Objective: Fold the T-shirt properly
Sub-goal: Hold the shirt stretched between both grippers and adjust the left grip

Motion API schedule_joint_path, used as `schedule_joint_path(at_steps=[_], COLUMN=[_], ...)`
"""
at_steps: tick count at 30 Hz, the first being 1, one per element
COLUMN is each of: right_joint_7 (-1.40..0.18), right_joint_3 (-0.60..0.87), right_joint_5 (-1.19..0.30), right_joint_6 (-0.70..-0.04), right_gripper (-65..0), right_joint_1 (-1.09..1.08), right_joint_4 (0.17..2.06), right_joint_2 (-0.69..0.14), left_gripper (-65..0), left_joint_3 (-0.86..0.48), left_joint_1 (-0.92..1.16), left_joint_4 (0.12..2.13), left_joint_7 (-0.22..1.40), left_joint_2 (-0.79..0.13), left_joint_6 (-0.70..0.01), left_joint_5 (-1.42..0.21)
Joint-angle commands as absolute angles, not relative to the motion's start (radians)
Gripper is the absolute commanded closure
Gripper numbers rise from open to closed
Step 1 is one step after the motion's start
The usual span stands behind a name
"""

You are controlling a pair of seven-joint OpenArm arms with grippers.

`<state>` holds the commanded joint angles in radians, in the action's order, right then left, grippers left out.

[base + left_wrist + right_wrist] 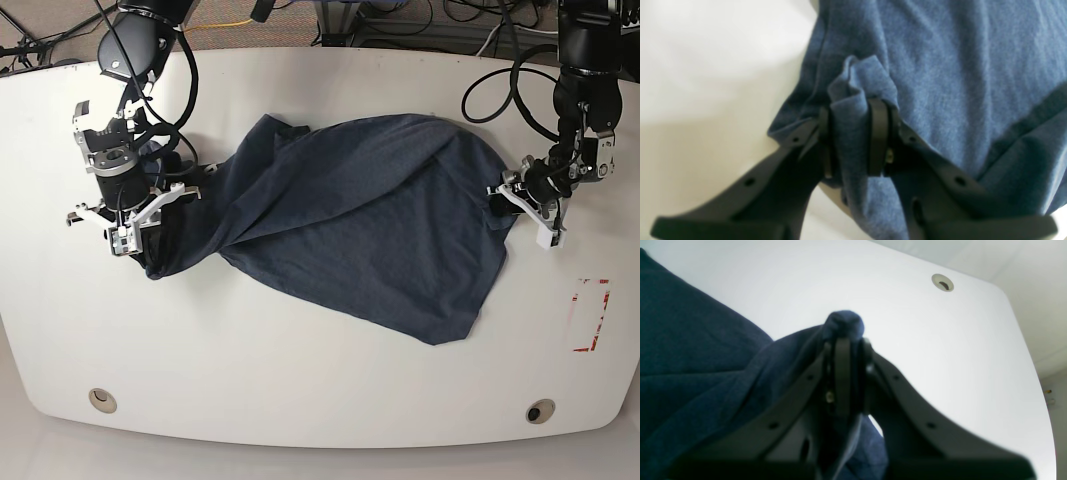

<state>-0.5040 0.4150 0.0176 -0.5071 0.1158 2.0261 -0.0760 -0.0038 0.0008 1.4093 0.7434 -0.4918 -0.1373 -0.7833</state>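
The dark slate-blue T-shirt [370,220] lies crumpled and stretched across the white table [300,380], with no lettering showing. My left gripper [503,203] is at the shirt's right edge and is shut on a bunched fold of it. In the left wrist view the gripper [851,113] pinches blue fabric [957,66] between its pads. My right gripper [140,250] is at the shirt's left end, shut on an edge of the cloth. In the right wrist view the gripper [848,340] holds a small tuft of the shirt [690,350], which hangs to the left.
The table has round grommet holes near its front corners [100,398] [540,411]; one hole shows in the right wrist view [942,282]. A red-marked rectangle [590,315] lies at the right edge. Cables [400,15] run behind the table's far edge.
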Motion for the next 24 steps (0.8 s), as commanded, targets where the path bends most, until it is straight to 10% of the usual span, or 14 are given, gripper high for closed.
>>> schedule_joint_path(at_steps=[12,24], right_joint_7=[-0.506,-0.506], right_joint_3=[0.412,0.409], right_joint_5=[0.018,0.018], right_joint_6=[-0.507,-0.507], right_gripper=[0.0,0.0], right_joint_1=[0.116,0.114], right_joint_4=[2.026,2.025], right_joint_2=[-0.076,-0.076], left_gripper=[-24.6,-24.3], left_joint_3=[-0.004,-0.002], left_joint_1=[0.028,0.051], left_joint_4=[1.469,1.489], left_joint_7=[0.746,0.748], left_joint_2=[-0.521,-0.519], left_joint_6=[-0.137,-0.137], left_joint_5=[-0.783,-0.782])
